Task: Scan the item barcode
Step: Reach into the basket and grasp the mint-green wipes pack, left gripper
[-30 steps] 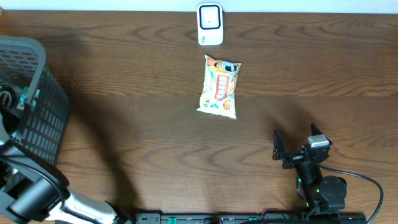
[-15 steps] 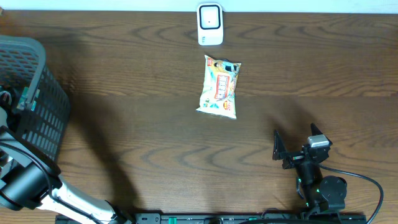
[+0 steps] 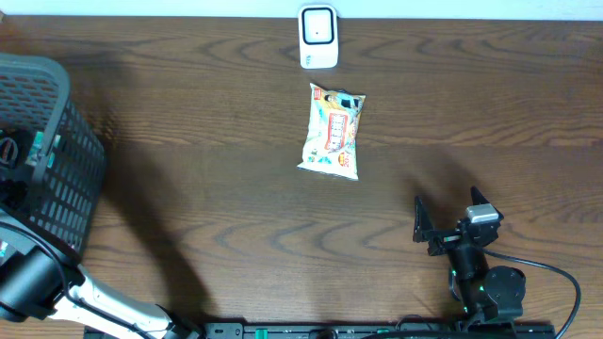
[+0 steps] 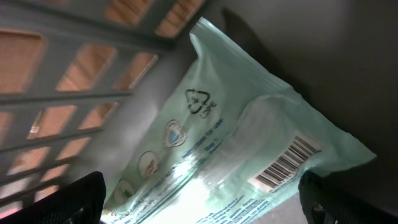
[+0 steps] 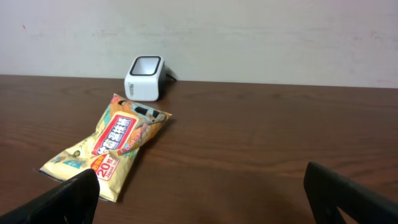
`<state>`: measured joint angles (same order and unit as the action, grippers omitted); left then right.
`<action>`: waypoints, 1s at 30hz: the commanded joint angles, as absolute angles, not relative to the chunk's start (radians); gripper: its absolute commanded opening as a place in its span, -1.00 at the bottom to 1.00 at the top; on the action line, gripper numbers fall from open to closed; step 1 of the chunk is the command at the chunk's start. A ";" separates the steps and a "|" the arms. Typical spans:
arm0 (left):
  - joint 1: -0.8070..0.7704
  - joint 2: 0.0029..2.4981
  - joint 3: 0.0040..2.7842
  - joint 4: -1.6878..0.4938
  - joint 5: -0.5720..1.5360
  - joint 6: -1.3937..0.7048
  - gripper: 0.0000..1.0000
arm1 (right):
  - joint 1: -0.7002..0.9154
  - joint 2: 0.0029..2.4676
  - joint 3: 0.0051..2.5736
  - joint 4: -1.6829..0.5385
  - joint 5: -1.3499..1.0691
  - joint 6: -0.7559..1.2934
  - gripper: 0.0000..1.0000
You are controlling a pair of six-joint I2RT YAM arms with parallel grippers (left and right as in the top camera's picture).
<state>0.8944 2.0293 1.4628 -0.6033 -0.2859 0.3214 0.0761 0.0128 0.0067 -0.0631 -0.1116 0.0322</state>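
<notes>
Overhead: fixed above, looking straight down on the whole bench (image 3: 188, 141), far off; scanner (image 3: 318, 36) at 12 o'clock, basket (image 3: 57, 160) at 9, right arm (image 3: 476, 273) at 5. Right wrist: low over the bench, facing level toward 12 o'clock and the wall (image 5: 249, 37), mid-range; shares scanner and snack bag (image 3: 333, 132) with overhead. Left wrist: down inside the basket, very near a pale green packet (image 4: 236, 149) and the grid wall (image 4: 74, 62); shares only the basket with overhead. Claw fingers (image 5: 348, 193) at 7 and 5 o'clock in each wrist frame
</notes>
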 commanded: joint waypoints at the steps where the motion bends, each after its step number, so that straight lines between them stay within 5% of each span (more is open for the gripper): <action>1: 0.920 2.041 1.460 -0.627 -0.126 0.302 0.94 | 0.080 0.009 0.006 -0.067 -0.111 0.018 0.99; 6: 0.925 2.041 1.433 -0.636 -0.046 0.301 0.62 | 0.080 0.009 0.006 -0.067 -0.111 0.018 0.99; 9: 0.924 2.041 1.417 -0.654 0.012 0.302 0.61 | 0.080 0.009 0.006 -0.067 -0.111 0.018 0.99; 14: 0.924 2.040 1.417 -0.685 0.133 0.300 0.13 | 0.080 0.009 0.006 -0.067 -0.111 0.018 0.99; 19: 0.924 2.022 1.418 -0.716 0.143 0.225 -0.03 | 0.080 0.009 0.006 -0.067 -0.111 0.018 0.99; 22: 0.924 1.992 1.418 -0.736 0.142 0.207 -0.41 | 0.080 0.009 0.006 -0.067 -0.111 0.018 0.98; 30: 0.924 1.851 1.418 -0.754 0.144 0.124 -0.48 | 0.080 0.009 0.006 -0.067 -0.111 0.018 0.99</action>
